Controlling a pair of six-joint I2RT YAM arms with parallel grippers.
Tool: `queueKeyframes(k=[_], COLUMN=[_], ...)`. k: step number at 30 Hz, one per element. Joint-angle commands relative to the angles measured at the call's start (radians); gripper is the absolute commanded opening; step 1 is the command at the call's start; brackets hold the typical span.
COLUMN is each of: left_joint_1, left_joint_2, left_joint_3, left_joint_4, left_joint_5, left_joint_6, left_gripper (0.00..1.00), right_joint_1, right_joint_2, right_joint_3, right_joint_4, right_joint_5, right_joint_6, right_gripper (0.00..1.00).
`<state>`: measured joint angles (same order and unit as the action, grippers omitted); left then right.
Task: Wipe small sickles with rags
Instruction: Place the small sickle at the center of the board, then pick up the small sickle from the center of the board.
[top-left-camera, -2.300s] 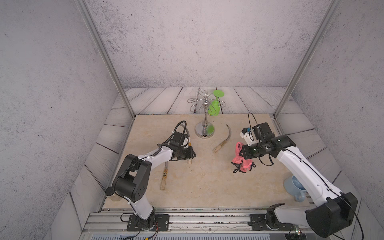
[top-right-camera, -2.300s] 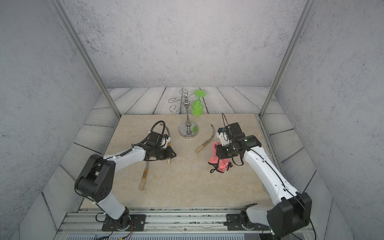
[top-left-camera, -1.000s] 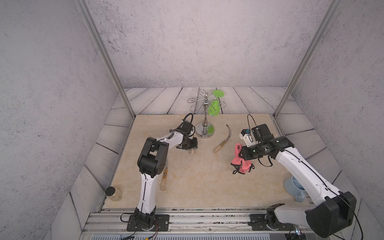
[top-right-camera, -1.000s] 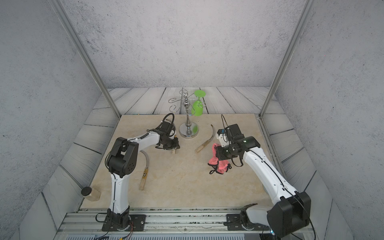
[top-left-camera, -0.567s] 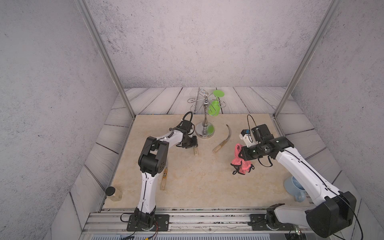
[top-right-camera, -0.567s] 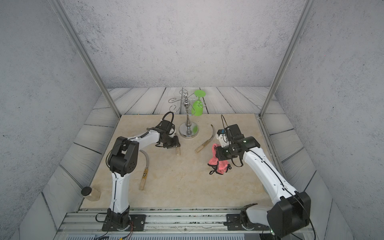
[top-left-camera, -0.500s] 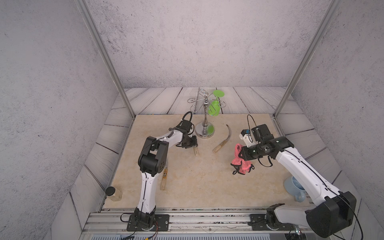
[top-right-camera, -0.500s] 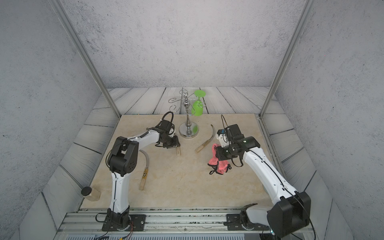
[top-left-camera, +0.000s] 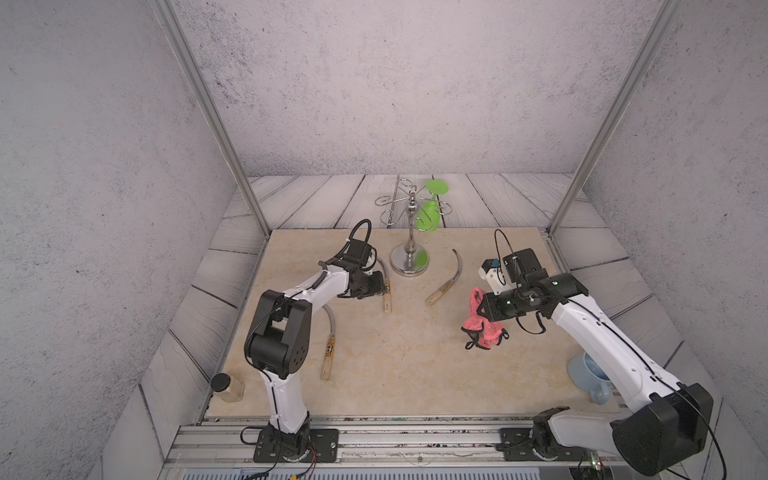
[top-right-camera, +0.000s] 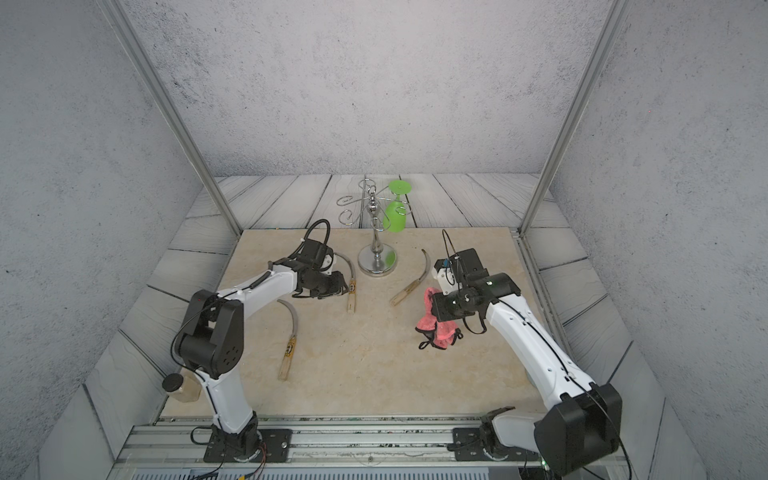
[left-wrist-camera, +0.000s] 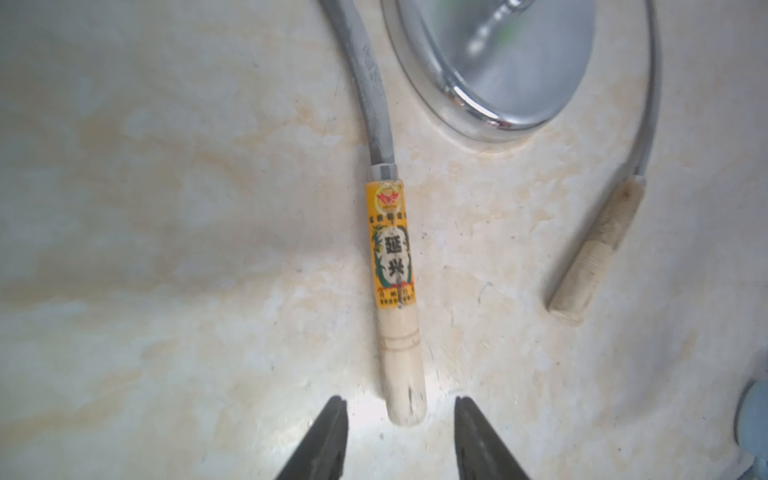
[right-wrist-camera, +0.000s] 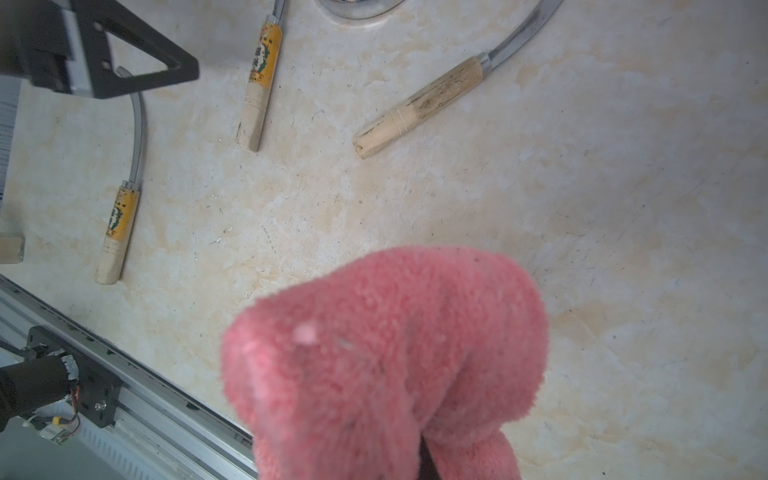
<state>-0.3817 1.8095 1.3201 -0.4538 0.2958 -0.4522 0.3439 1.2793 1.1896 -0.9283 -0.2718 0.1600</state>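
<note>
Three small sickles lie on the beige tabletop. One with a yellow label (top-left-camera: 387, 296) (left-wrist-camera: 392, 249) lies beside the chrome stand's base, and my left gripper (top-left-camera: 380, 286) (left-wrist-camera: 400, 401) stands open at its handle end, jaws apart and not touching the wood. Another labelled sickle (top-left-camera: 329, 349) (right-wrist-camera: 120, 216) lies near the left arm. A plain-handled one (top-left-camera: 446, 282) (right-wrist-camera: 419, 108) lies right of the stand. The pink rag (top-left-camera: 478, 320) (right-wrist-camera: 386, 361) hangs above the table from my right gripper (top-left-camera: 484, 307), which is shut on it; the cloth hides its fingers in the right wrist view.
A chrome wire-armed stand (top-left-camera: 409, 257) with a green goblet (top-left-camera: 428, 212) hanging on it stands at the back centre. A pale blue mug (top-left-camera: 590, 378) sits under the right arm at the front right. A black-lidded jar (top-left-camera: 226, 384) stands at the front left edge.
My left gripper carried the labelled sickle toward the stand, then opened and let it go onto the table. The right arm and the rag have stayed still.
</note>
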Motion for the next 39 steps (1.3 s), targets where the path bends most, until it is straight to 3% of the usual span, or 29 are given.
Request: queueKeyframes(k=[1,13,18,32,39], left_joint_1=[0.009,0.000,-0.019,-0.051,-0.049], left_joint_2=[-0.111,-0.589,-0.713,-0.695,-0.599], left_joint_3=[-0.046,-0.386,-0.528,-0.689,-0.698], left_joint_4=[-0.049,-0.211,-0.287,-0.314,-0.266], left_joint_5=[-0.054,-0.191,-0.249,-0.400,-0.375], left_joint_6=[0.027,-0.026,-0.096,-0.226,-0.230], left_gripper=[0.46,0.47,0.47,0.47,0.47], right_joint_1=[-0.003,-0.002,-0.002,-0.002,-0.003], right_joint_2=[-0.009,0.027,0.046,0.075,0.079], right_joint_3=[0.016,0.027,0.027,0.021,0.016], right_joint_4=[-0.021,-0.027,-0.027,-0.029,-0.027], right_joint_5=[-0.003,0.021,0.025,0.005,-0.004], right_joint_6=[-0.004,-0.002,-0.005,-0.007,-0.008], right_gripper=[0.16,0.17,0.16,0.16,0.16])
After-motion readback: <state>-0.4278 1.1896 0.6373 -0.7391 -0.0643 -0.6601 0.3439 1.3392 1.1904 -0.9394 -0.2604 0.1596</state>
